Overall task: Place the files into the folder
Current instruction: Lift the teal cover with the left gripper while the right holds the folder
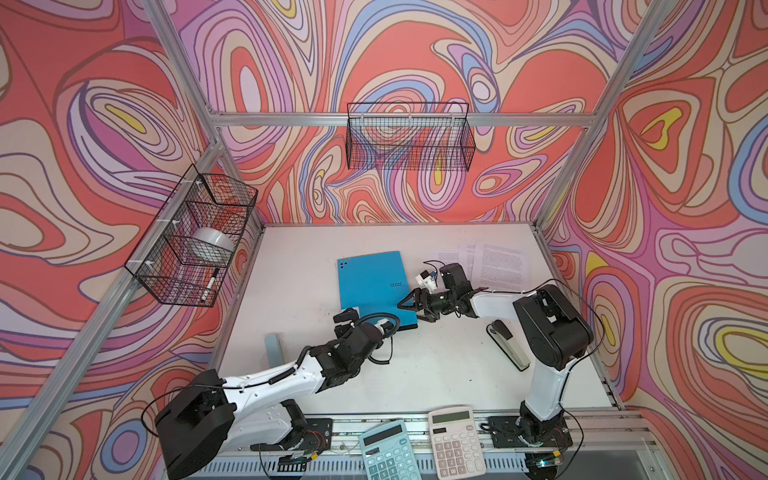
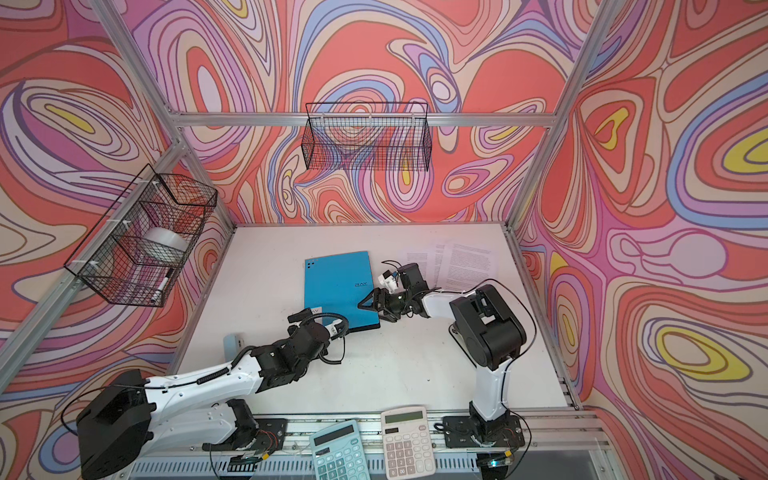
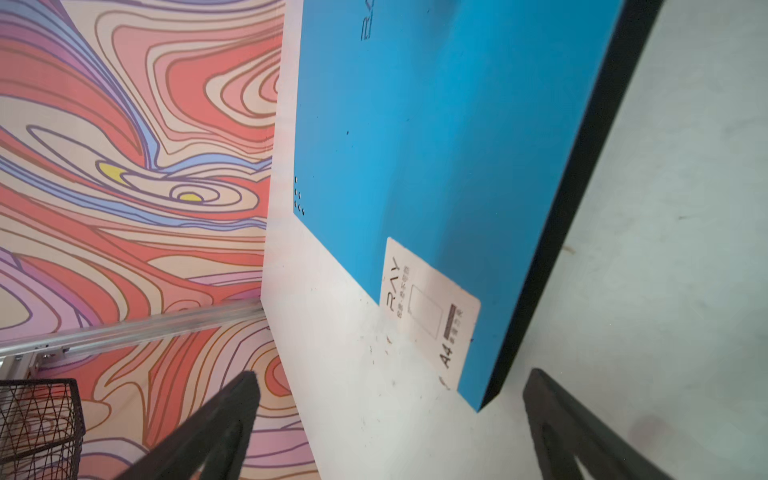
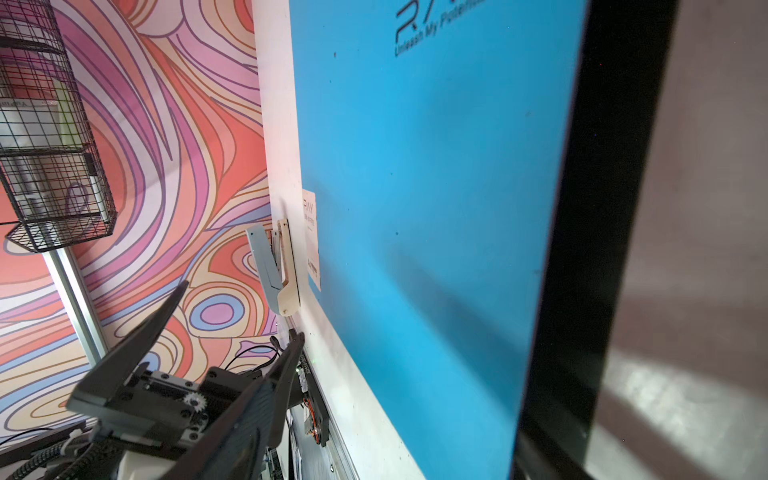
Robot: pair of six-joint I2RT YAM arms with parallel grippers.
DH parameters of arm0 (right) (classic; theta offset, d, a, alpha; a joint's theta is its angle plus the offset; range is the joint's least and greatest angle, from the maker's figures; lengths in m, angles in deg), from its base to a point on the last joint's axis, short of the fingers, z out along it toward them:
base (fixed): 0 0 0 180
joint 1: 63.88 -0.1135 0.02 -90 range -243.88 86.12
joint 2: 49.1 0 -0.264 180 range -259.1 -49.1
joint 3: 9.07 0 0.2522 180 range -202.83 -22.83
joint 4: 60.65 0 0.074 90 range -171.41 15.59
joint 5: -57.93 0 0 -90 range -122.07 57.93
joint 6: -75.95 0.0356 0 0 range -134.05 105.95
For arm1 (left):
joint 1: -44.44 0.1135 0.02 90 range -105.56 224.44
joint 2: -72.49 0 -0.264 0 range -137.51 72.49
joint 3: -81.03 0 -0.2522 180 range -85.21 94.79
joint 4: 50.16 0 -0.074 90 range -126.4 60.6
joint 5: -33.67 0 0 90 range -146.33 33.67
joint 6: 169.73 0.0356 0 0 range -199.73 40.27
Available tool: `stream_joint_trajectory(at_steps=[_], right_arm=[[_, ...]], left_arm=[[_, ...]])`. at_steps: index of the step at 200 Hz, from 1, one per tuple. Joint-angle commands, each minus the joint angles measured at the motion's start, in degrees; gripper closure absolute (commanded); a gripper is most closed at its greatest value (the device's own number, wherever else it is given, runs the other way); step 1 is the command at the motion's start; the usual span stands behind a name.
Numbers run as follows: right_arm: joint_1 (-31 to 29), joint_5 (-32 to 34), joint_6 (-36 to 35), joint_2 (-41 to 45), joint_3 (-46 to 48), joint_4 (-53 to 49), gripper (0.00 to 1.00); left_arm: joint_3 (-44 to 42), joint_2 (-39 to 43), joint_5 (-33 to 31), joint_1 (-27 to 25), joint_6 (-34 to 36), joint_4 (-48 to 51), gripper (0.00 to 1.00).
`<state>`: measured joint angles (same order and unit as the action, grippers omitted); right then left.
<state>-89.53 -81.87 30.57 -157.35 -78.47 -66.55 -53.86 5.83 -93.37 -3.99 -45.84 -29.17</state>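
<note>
blue calculator (image 1: pixel 386 453), white calculator (image 1: pixel 456 444), stapler (image 1: pixel 509 345)

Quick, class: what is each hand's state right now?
Left hand: open, holding nothing, by a corner of the folder.
Right hand: open, holding nothing.

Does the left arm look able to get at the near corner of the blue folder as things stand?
Probably yes. The left arm has its jaws wide open just before the near corner of the folder, with only bare table between.
</note>
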Motion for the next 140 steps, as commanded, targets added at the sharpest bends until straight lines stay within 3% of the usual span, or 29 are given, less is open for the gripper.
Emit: stream_joint_trajectory(at_steps=[1,35,73,113,140], right_arm=[[-0.4,-0.8,2.7,0.5,1.5,4.6,0.19],[-0.9,-0.3,5.0,2.6,1.9,7.3,0.19],[-2.2,2.2,5.7,5.4,1.8,8.0,0.19],[-4.5,6.9,6.5,9.1,-0.9,7.7,0.20],[-7.3,9.5,5.9,10.9,-4.1,7.3,0.19]], left_arm=[[7.4,1.6,7.1,5.9,-7.4,10.1,0.00],[18.2,1.1,14.7,13.2,-12.1,18.1,0.00],[34.4,-6.6,23.6,20.7,-21.6,28.8,0.00],[47.8,-13.9,30.3,26.1,-30.2,36.2,0.00],[54.2,-17.6,33.3,27.2,-33.8,39.1,0.00]])
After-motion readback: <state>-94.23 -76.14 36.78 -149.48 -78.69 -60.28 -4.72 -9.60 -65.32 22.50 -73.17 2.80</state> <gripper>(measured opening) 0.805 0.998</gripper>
